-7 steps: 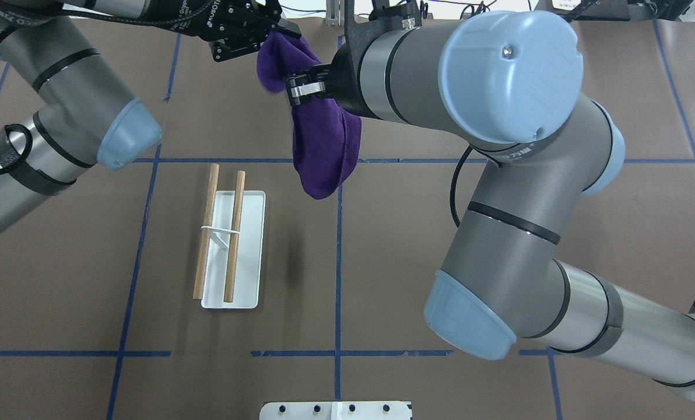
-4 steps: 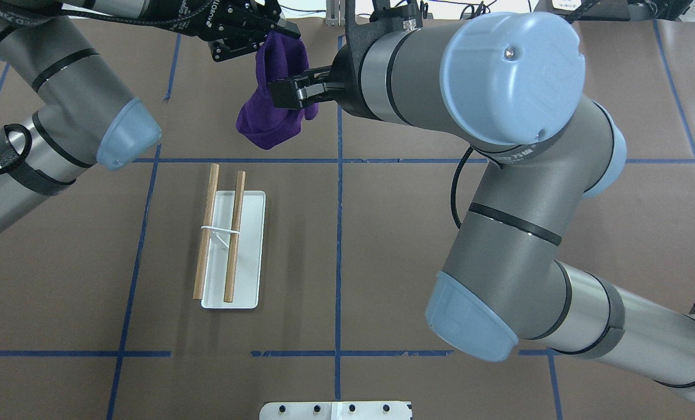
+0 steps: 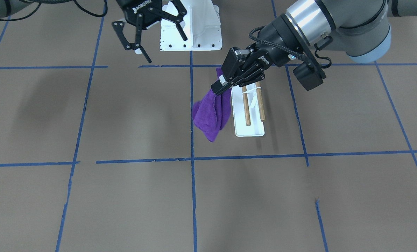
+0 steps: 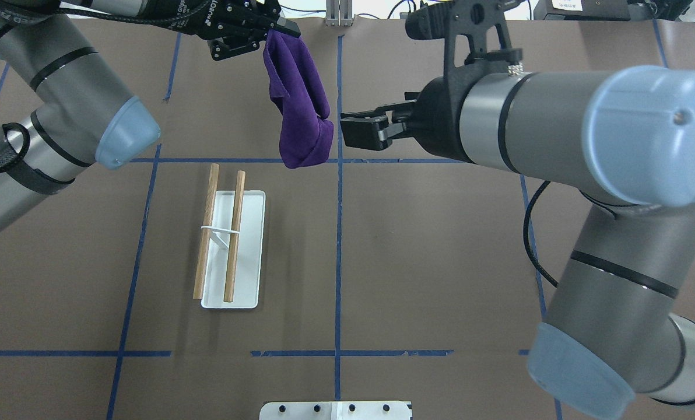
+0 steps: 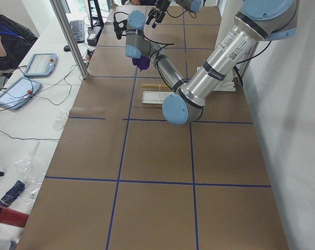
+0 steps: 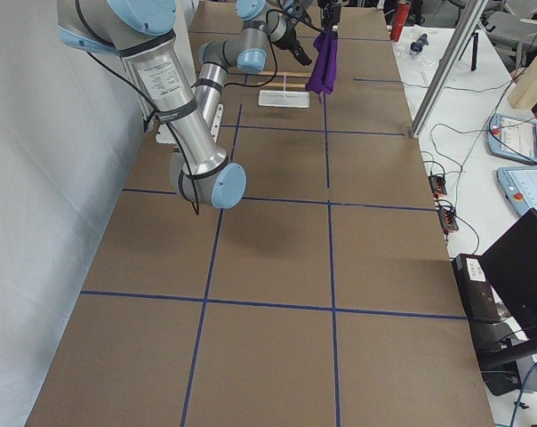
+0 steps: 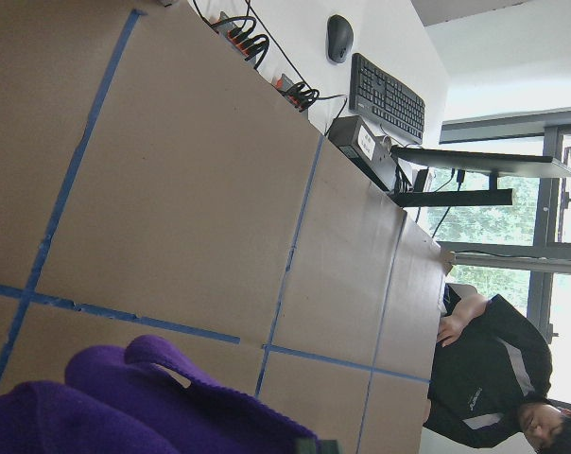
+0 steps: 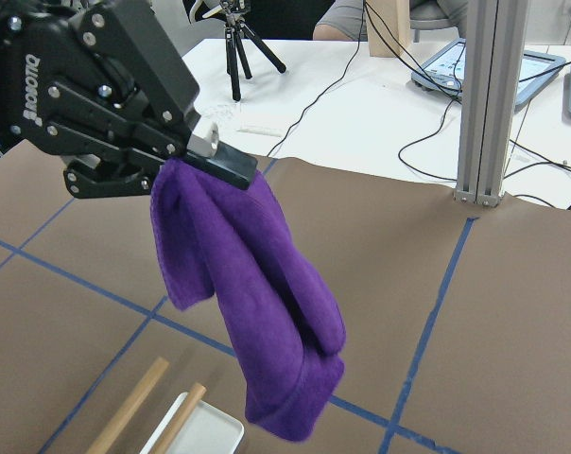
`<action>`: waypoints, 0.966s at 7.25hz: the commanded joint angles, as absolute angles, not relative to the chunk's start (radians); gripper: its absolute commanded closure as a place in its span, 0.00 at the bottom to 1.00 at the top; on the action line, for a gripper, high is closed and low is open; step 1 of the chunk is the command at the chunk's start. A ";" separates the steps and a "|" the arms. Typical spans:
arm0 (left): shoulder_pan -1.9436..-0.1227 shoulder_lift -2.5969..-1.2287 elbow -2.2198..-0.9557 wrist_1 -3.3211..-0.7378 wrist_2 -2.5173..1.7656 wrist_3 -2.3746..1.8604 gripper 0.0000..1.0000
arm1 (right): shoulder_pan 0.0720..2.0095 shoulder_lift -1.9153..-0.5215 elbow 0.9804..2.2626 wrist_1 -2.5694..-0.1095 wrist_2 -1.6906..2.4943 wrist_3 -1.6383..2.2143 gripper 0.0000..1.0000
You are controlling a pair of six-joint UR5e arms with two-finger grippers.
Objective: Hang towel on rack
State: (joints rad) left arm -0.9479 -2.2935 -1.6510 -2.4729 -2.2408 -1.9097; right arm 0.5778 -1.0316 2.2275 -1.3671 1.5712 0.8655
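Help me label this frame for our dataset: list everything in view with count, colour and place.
towel: 1, purple, hanging above the table, not on the rack
rack: 1, two light-brown dowels over a white base, on the table
table: 1, brown with a blue tape grid
pedestal: 1, white, at the table's robot-side edge
keyboard: 1, black, on a side bench
operator: 1, dark jacket, beside the table
left end effector: 1, black, shut on the towel
right end effector: 1, black, open, empty, beside the towel
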 commanded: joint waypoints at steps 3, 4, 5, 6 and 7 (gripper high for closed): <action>-0.943 -2.228 -1.797 -2.467 -2.231 -2.021 1.00 | 0.642 -1.154 2.332 -1.550 1.647 0.864 0.04; -0.943 -2.182 -1.868 -2.465 -2.209 -2.049 1.00 | 0.725 -1.160 2.329 -1.624 1.705 0.842 0.04; -0.908 -2.165 -1.915 -2.435 -2.138 -2.051 1.00 | 0.780 -1.164 2.321 -1.694 1.779 0.816 0.04; -0.806 -2.155 -1.968 -2.378 -1.990 -2.049 1.00 | 0.834 -1.161 2.312 -1.826 1.823 0.786 0.01; -0.693 -2.136 -2.038 -2.265 -1.810 -2.037 1.00 | 0.863 -1.166 2.313 -1.915 1.824 0.684 0.01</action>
State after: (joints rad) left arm -0.8136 -2.1574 -1.9599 -2.3708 -1.9996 -2.0451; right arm 0.8141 -1.1626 2.3158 -1.7933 1.7984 0.7741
